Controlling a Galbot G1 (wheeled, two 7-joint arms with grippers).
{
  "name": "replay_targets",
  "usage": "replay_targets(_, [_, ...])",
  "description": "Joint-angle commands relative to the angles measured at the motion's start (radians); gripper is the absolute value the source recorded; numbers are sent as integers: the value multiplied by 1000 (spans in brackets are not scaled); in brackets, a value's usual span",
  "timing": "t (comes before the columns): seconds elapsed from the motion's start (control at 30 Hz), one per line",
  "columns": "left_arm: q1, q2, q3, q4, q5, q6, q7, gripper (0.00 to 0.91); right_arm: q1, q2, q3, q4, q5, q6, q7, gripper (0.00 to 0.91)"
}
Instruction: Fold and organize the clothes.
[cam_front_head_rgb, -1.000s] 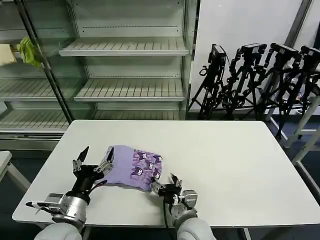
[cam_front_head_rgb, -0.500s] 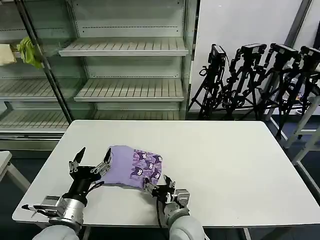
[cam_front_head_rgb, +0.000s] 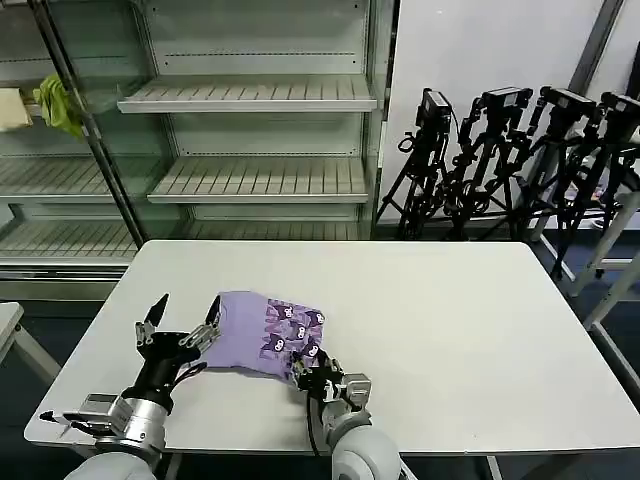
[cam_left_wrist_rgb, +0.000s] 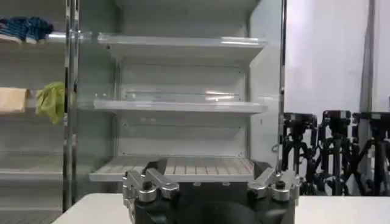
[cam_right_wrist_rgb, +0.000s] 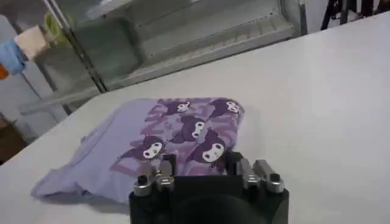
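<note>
Lavender soft-fabric T-shirt with dark purple cartoon print lay folded in a small bundle on the white rectangular tabletop, near its front-left part. The left gripper hung high above the table, clear of the shirt, its fingers spread apart and holding nothing. The right gripper was low at the shirt's near right corner, touching the printed fabric; I cannot tell if its fingers were clenched on the cloth or released.
</note>
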Motion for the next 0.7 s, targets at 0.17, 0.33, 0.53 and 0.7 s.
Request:
replay_targets(0.17, [0, -3, -1, 2, -1, -6, -1, 907, -4, -41, 11, 33, 5, -8, 4, 0])
replay_targets(0.33, [-1, -5, 1, 4, 0, -8, -2, 907, -19, -81, 28, 74, 6, -8, 4, 0])
replay_targets(0.53, [0, -11, 6, 0, 1, -8, -2, 907, -46, -169, 71, 152, 19, -9, 5, 0])
replay_targets(0.7, [4, -22, 18, -4, 5, -7, -2, 907, -68, -238, 136, 210, 27, -10, 4, 0])
